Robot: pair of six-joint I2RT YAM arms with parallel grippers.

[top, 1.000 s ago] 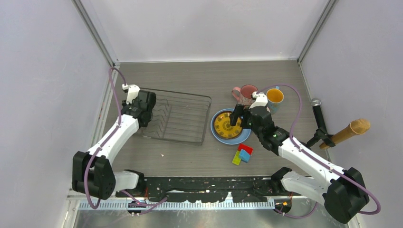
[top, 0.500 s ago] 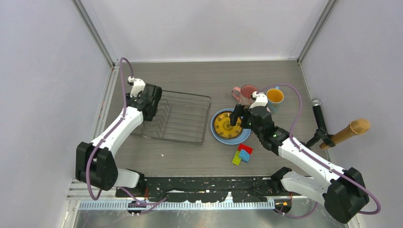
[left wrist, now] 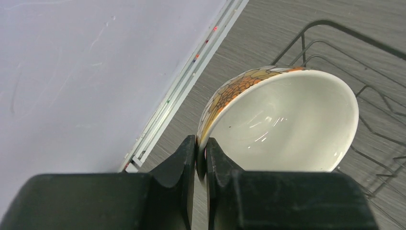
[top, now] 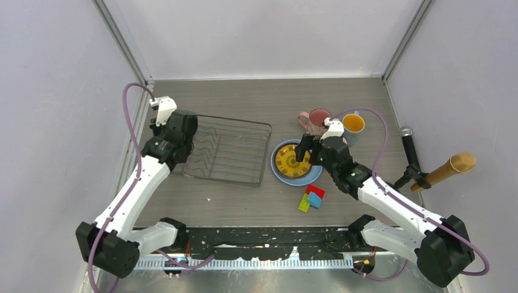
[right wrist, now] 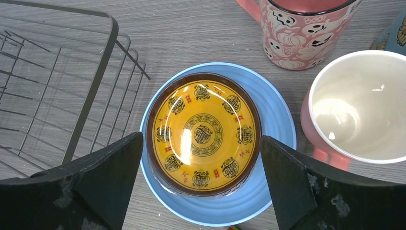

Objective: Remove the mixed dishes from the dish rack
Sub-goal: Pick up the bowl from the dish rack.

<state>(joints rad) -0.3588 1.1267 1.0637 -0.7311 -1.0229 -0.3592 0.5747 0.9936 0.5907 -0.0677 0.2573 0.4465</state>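
Cream bowl (left wrist: 287,124): glossy inside, orange mosaic outside.

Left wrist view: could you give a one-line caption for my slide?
Left fingers pinch the rim of the cream bowl by the dish rack corner.

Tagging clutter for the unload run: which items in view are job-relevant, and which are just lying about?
Job: dish rack, cream bowl, light blue plate, yellow plate, speckled pink mug, salmon mug, blue mug.
Lying about: coloured blocks, two microphones.

Tilted cream bowl (left wrist: 287,124) at the dish rack (top: 226,149); yellow plate (right wrist: 203,133) stacked on blue plate (right wrist: 277,129).
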